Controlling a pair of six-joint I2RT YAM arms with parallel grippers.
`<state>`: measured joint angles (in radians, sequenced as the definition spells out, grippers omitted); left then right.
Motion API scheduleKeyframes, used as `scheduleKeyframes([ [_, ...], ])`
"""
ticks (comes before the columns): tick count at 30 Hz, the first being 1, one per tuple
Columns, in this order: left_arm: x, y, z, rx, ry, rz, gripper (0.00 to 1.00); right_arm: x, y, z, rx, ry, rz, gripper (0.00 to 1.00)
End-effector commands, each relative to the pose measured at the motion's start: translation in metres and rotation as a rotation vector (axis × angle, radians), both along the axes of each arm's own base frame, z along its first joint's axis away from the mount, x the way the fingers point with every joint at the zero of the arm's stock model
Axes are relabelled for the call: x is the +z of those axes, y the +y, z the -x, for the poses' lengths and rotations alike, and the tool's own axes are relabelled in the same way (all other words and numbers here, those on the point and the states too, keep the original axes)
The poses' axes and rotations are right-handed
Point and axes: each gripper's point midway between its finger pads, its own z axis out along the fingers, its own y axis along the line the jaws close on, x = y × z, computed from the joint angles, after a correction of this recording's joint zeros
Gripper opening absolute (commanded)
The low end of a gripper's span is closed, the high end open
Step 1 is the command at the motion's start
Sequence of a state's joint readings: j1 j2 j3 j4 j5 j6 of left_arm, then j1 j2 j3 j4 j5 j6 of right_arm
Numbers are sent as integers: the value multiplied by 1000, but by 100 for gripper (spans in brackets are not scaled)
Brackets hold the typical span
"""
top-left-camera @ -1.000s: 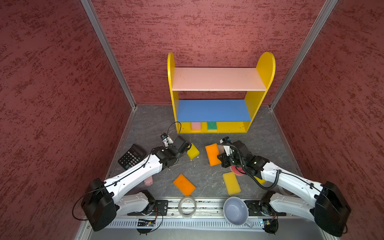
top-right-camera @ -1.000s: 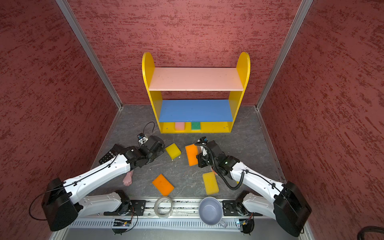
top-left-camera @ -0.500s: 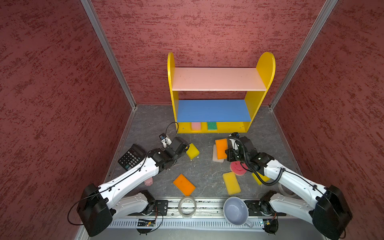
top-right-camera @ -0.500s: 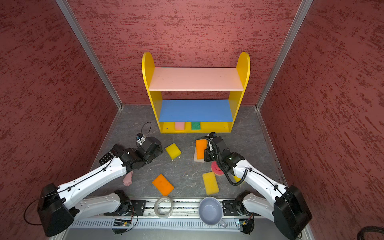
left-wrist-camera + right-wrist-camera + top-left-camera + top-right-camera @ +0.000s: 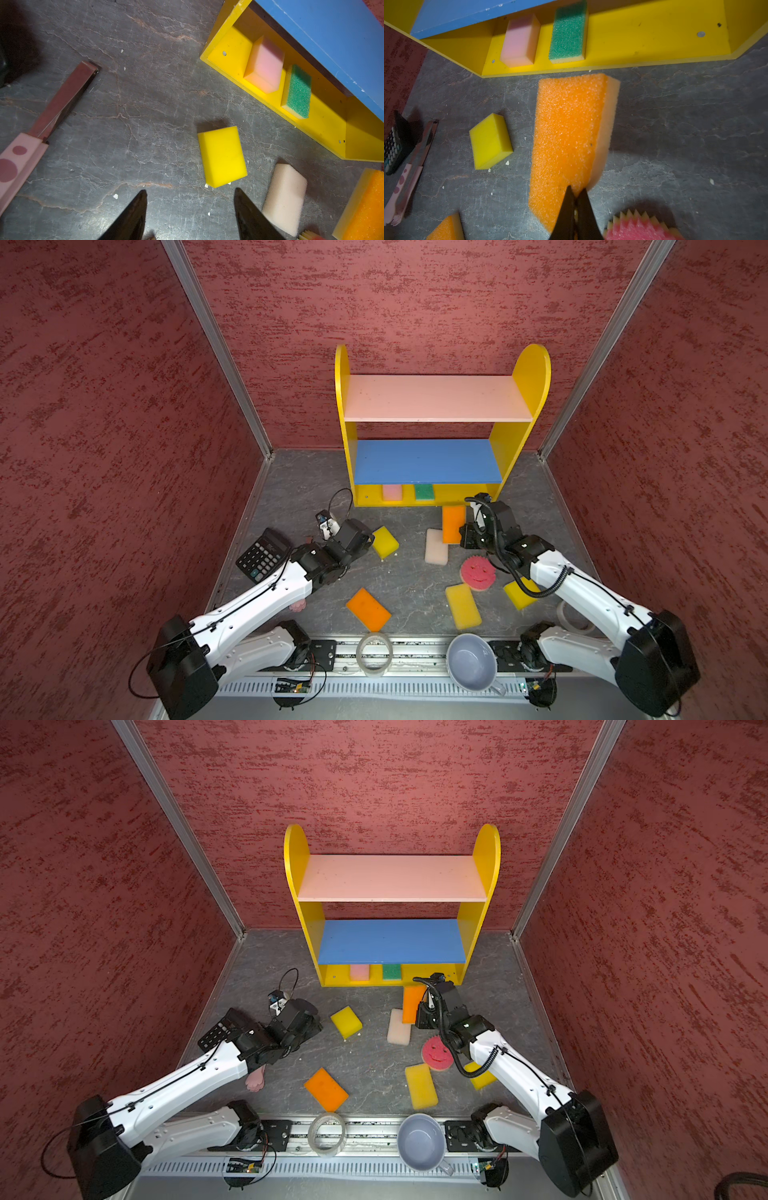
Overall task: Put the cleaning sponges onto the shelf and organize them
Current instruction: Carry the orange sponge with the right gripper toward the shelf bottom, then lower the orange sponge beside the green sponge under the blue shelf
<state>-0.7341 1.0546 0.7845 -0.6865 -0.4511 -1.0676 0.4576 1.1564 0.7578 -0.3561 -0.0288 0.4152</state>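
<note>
– Take the shelf (image 5: 428, 460) as twelve o'clock on the floor. What is on the left?

– A calculator (image 5: 264, 553) lies at nine. The left gripper (image 5: 190, 190) hangs near ten, its fingers spread apart and holding nothing. A yellow sponge (image 5: 222, 155) lies flat just beside the tips, toward three o'clock from them, not touched.

– And in the shelf?

– On its yellow base lie a pink sponge (image 5: 392, 492) and a green sponge (image 5: 424, 492), side by side with a small gap, both in the left half.

– The middle of the floor?

– A white sponge (image 5: 436, 546) lies flat there, its long side pointing to twelve.

– And the right?

– Near one o'clock the right gripper (image 5: 576, 192) has its fingers pressed together on the near end of an orange sponge (image 5: 569, 128). The far end of this sponge points to twelve, close to the front edge of the base. From above, it covers one corner of the white sponge. A smiley sponge (image 5: 478, 573) lies at three, near the right arm.
</note>
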Motion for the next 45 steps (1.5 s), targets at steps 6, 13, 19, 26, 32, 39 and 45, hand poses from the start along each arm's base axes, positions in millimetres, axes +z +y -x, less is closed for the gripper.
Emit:
scheduleKeyframes([
  [6,2,13,7,4,-51,2,66,5,-18,-18,-69,-8,34,0],
  [13,0,23,16,9,-57,2,67,1,-32,-33,-125,-16,75,0],
  [19,-3,26,19,9,-64,13,67,-2,-52,-46,-172,-51,165,0],
  [26,-10,18,14,0,-49,37,68,-8,-61,-73,-208,-131,201,0],
  [32,-15,10,11,-14,-23,36,67,-27,-45,-103,-179,-175,166,0],
  [39,-15,16,13,4,-28,28,67,-48,-46,-120,-193,-193,171,0],
  [45,-19,18,14,9,-16,26,68,-62,-59,-129,-241,-193,182,11],
])
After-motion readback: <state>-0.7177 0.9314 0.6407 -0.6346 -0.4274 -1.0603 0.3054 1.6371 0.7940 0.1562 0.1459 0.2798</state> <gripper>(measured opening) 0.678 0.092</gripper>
